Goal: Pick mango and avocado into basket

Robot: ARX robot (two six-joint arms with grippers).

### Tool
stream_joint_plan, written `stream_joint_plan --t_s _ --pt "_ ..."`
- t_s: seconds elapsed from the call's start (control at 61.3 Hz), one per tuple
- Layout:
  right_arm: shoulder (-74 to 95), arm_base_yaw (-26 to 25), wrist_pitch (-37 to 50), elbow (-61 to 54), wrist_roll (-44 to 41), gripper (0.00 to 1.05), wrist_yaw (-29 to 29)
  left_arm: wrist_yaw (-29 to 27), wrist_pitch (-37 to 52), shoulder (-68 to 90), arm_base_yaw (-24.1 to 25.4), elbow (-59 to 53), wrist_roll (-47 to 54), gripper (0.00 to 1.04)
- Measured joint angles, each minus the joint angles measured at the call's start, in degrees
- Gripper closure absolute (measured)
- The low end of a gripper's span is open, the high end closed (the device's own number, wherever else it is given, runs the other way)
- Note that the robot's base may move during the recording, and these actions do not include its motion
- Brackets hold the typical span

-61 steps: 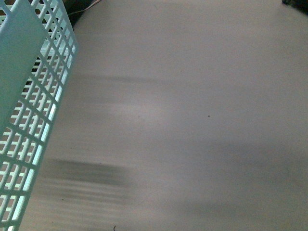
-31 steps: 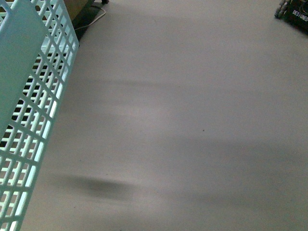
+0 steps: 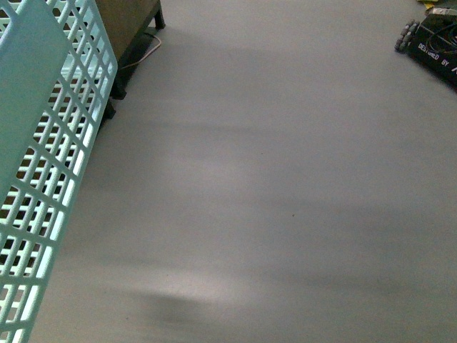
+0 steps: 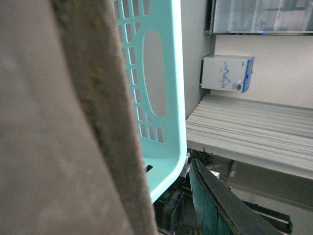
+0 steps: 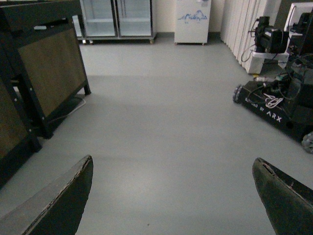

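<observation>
My right gripper (image 5: 171,166) hangs spread, empty, ready for fruit I judge; the light teal slotted plastic basket (image 3: 25,107) crowds my left gripper (image 4: 203,188), whose grip I cannot tell.

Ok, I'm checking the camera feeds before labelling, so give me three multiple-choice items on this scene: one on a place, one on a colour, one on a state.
1. In the front view, the basket is at: A) the left edge B) the centre C) the right edge.
2. The basket is: A) red B) black C) light teal.
3. The right claw is: A) shut on a fruit B) open and empty C) shut, empty.
Answers: 1 A, it fills the left side; 2 C, pale teal plastic; 3 B, its fingers stand wide apart with only floor between.
</observation>
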Motion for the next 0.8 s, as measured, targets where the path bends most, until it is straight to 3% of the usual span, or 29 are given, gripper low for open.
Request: stream_joint_plan --t_s 0.799 --pt "0.0 0.0 0.0 0.0 -0.02 0.09 -0.02 0.0 0.0 0.0 0.0 0.0 0.0 0.75"
